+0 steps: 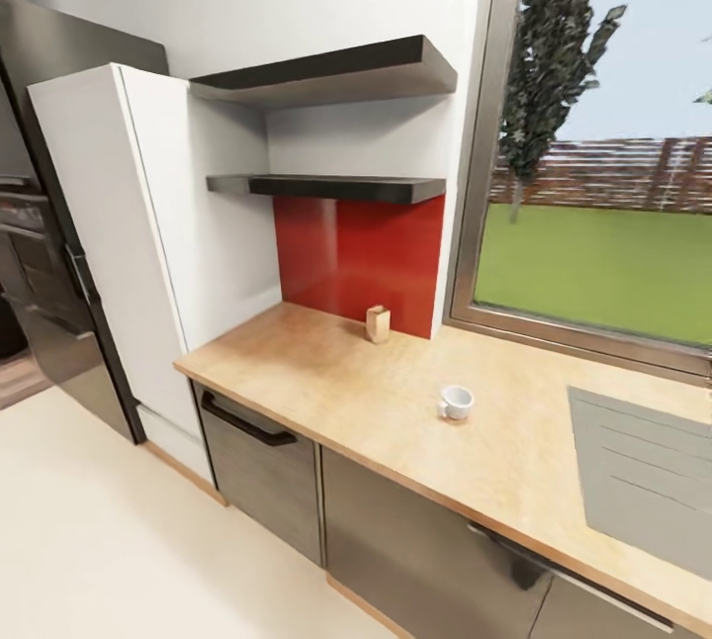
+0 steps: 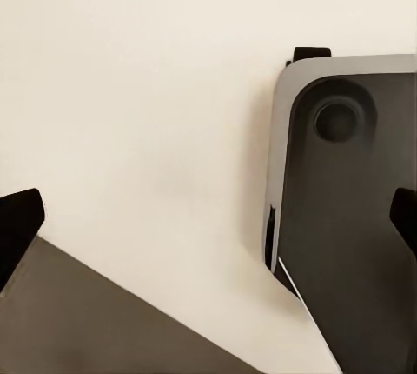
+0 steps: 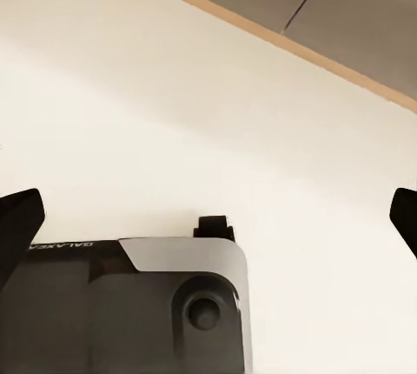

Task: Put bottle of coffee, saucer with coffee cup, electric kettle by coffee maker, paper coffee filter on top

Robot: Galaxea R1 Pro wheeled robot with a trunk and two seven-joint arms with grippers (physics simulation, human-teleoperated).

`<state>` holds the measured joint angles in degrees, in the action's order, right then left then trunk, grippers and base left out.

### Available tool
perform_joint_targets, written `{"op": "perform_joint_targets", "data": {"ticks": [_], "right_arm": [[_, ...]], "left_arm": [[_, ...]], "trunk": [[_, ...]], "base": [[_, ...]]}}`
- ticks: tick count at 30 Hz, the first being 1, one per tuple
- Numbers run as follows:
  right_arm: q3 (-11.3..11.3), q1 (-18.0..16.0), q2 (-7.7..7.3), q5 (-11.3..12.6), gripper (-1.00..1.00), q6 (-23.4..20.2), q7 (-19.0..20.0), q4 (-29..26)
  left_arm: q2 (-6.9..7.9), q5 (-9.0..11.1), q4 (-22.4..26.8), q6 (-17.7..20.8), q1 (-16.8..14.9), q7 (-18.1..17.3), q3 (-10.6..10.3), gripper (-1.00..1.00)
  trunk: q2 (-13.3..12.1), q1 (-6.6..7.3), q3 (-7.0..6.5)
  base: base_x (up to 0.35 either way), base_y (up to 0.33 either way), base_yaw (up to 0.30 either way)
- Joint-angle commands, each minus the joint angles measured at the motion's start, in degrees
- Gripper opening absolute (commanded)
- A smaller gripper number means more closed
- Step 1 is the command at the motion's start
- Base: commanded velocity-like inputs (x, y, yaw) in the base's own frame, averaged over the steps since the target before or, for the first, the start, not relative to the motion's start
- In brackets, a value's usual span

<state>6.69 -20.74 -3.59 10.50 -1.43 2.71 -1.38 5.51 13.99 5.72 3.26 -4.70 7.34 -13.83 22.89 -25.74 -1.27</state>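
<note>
Head view — coffee cup [image 1: 456, 402] upright on kitchen countertop [image 1: 326, 382]; both end effectors agape.

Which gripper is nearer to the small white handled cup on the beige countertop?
Probably the right gripper: the cup stands right of centre in the head view. It and the left gripper hang open above the floor.

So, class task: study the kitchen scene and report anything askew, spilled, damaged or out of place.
Nothing looks spilled, tipped or broken. The coffee cup stands upright on the kitchen countertop with no saucer under it, which is unfinished rather than odd. A small tan box stands upright by the red backsplash. Both black shelves hang level.
</note>
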Motion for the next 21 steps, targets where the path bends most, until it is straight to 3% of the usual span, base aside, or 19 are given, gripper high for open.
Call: {"op": "perform_joint_targets", "data": {"ticks": [1, 10, 15, 21], "right_arm": [[0.49, -0.01, -0.02, 0.59, 1.0, -0.15, 0.17, -0.03], [0.48, -0.01, -0.02, 0.64, 1.0, -0.15, 0.13, -0.03], [0.45, -0.01, -0.02, 0.66, 1.0, -0.15, 0.11, -0.03], [0.45, -0.01, -0.02, 0.63, 1.0, -0.15, 0.18, -0.03]], "left_arm": [[0.03, 0.52, 0.17, 0.34, 0.04, 0.22, -0.49, 1.0], [0.15, 0.59, 0.17, 0.32, 0.04, 0.27, -0.45, 1.0], [0.32, 0.54, 0.13, 0.33, 0.04, 0.34, -0.29, 1.0], [0.48, 0.44, 0.02, 0.28, 0.06, 0.39, -0.31, 1.0]], "trunk": [[0.03, -0.04, 0.02], [0.03, -0.04, 0.02], [0.03, -0.04, 0.02], [0.03, -0.04, 0.02]], "base": [[0.244, 0.248, -0.259], [0.224, 0.255, -0.259], [0.059, 0.205, -0.26], [0.008, 0.039, -0.287]]}}
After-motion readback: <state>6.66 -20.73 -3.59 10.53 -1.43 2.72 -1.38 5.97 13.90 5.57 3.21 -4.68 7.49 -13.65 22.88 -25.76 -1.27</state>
